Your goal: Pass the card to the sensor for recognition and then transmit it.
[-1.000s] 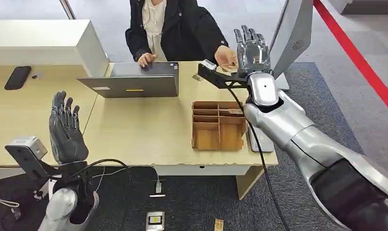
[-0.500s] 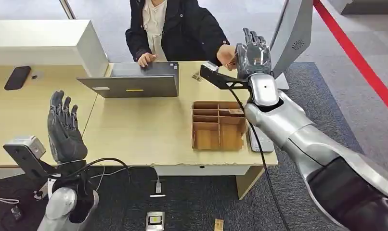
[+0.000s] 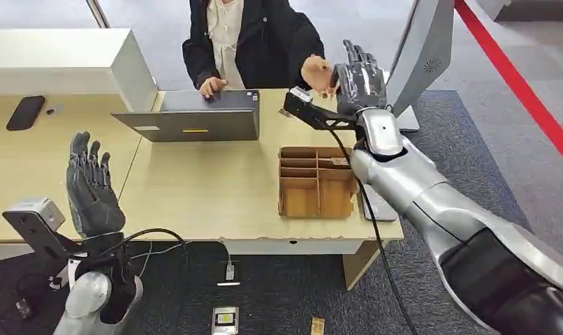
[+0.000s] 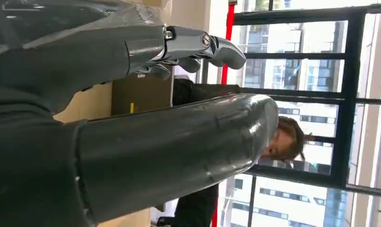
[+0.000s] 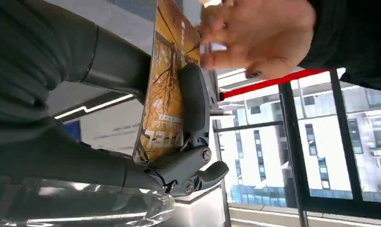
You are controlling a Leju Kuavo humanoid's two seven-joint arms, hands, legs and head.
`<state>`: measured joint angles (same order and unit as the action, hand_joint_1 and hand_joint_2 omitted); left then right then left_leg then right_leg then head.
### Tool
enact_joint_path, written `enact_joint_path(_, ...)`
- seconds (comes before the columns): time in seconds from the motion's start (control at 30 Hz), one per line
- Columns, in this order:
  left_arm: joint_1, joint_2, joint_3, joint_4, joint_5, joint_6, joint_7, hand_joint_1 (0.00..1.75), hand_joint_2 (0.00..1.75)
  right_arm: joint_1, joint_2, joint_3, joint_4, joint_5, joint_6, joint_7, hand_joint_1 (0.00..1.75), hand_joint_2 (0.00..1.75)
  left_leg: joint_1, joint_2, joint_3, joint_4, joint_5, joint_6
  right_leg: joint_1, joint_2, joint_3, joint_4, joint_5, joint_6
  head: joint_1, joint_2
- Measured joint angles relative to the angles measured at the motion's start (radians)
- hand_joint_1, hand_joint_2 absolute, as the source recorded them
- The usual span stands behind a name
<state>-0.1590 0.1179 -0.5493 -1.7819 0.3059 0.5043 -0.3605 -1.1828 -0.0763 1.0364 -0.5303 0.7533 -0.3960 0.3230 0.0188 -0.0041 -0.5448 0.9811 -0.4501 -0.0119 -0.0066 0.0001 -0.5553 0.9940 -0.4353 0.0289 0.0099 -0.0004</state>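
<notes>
Head view, left to right: at eight o'clock the left robot hand (image 3: 91, 188) hovers off the surface (image 3: 195, 188), fingers spread, holding nothing. Up at one o'clock the right robot hand (image 3: 361, 75) pinches the card (image 5: 167, 85) and takes it from the person, whose hand (image 3: 316, 72) is letting go of its far edge. The handover looks well along. Best hold firm and level until the person has let go, then carry the card to the sensor.

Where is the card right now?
The card is pinched in the right hand, raised over the far right of the desk beside the grey stand, with the person's hand letting go of its far end.
</notes>
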Motion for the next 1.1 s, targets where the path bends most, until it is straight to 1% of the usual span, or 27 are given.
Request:
enact_joint_path(0.07, 0.003, 0.001, 0.000, -0.001, -0.001, 0.006, 0.000, 0.00, 0.00, 0.020, -0.018, -0.011, -0.040, -0.036, -0.036, -0.024, 1.75, 1.75, 0.000, 0.000, 0.000, 0.000, 0.000, 0.000, 0.000, 0.000, 0.000, 0.000, 0.000, 0.000, 0.000, 0.000)
enact_joint_path(0.13, 0.017, 0.004, 0.003, -0.010, -0.006, 0.019, 0.000, 0.00, 0.00, 0.050, -0.043, -0.022, -0.099, -0.057, -0.056, -0.024, 1.75, 1.75, 0.000, 0.000, 0.000, 0.000, 0.000, 0.000, 0.000, 0.000, 0.000, 0.000, 0.000, 0.000, 0.000, 0.000)
enact_joint_path(0.23, 0.054, 0.013, 0.013, -0.042, -0.029, 0.042, 0.016, 0.00, 0.00, 0.124, -0.111, -0.037, -0.238, -0.050, -0.057, 0.031, 1.75, 1.75, 0.000, 0.000, 0.001, 0.000, 0.000, 0.000, 0.000, 0.000, 0.000, -0.001, 0.000, 0.000, 0.000, 0.000)
enact_joint_path(0.3, 0.080, 0.021, 0.019, -0.067, -0.039, 0.052, 0.027, 0.00, 0.00, 0.179, -0.160, -0.051, -0.357, -0.037, -0.035, 0.074, 1.75, 1.75, 0.000, 0.000, 0.000, 0.000, 0.000, 0.000, 0.000, 0.000, 0.000, -0.001, 0.000, 0.000, 0.000, 0.000)
enact_joint_path(0.4, 0.108, 0.033, 0.021, -0.103, -0.050, 0.063, 0.037, 0.00, 0.00, 0.247, -0.226, -0.074, -0.497, -0.029, -0.002, 0.097, 1.75, 1.75, 0.000, 0.000, 0.000, 0.000, -0.001, 0.000, 0.000, 0.000, 0.000, -0.001, 0.000, 0.000, 0.000, 0.000)
enact_joint_path(0.47, 0.129, 0.040, 0.027, -0.132, -0.056, 0.072, 0.040, 0.00, 0.00, 0.294, -0.279, -0.095, -0.611, -0.011, 0.034, 0.108, 1.75, 1.75, 0.000, 0.001, 0.000, 0.000, -0.001, 0.000, 0.000, 0.000, 0.000, -0.001, 0.000, 0.000, 0.000, 0.000)
enact_joint_path(0.63, 0.156, 0.052, 0.037, -0.172, -0.056, 0.076, 0.053, 0.00, 0.00, 0.381, -0.359, -0.130, -0.763, 0.029, 0.094, 0.129, 1.75, 1.75, 0.000, 0.000, 0.000, 0.000, 0.000, 0.001, 0.000, 0.000, 0.000, -0.001, 0.000, 0.000, 0.000, 0.000)
enact_joint_path(0.73, 0.161, 0.055, 0.037, -0.187, -0.056, 0.082, 0.055, 0.00, 0.00, 0.434, -0.393, -0.156, -0.835, 0.054, 0.127, 0.140, 1.75, 1.75, 0.000, 0.000, 0.000, 0.000, 0.000, 0.000, 0.000, 0.000, 0.001, -0.001, 0.000, 0.000, 0.000, 0.000)
enact_joint_path(0.87, 0.172, 0.059, 0.042, -0.207, -0.058, 0.082, 0.055, 0.00, 0.00, 0.491, -0.432, -0.180, -0.899, 0.077, 0.151, 0.144, 1.75, 1.75, 0.000, 0.001, 0.000, 0.000, 0.000, 0.000, 0.000, 0.000, 0.000, -0.001, 0.000, 0.000, 0.000, 0.000)
enact_joint_path(1.0, 0.178, 0.061, 0.043, -0.225, -0.059, 0.082, 0.055, 0.00, 0.00, 0.529, -0.455, -0.193, -0.945, 0.090, 0.189, 0.150, 1.75, 1.75, 0.000, 0.000, 0.000, 0.000, 0.000, 0.000, 0.000, 0.000, 0.000, -0.001, 0.000, 0.000, 0.000, 0.000)
enact_joint_path(1.1, 0.181, 0.065, 0.043, -0.236, -0.059, 0.082, 0.057, 0.00, 0.00, 0.542, -0.463, -0.195, -0.966, 0.095, 0.223, 0.150, 1.75, 1.75, 0.000, 0.001, 0.000, 0.000, 0.000, 0.000, 0.000, 0.000, 0.000, -0.001, 0.000, 0.000, 0.000, 0.000)
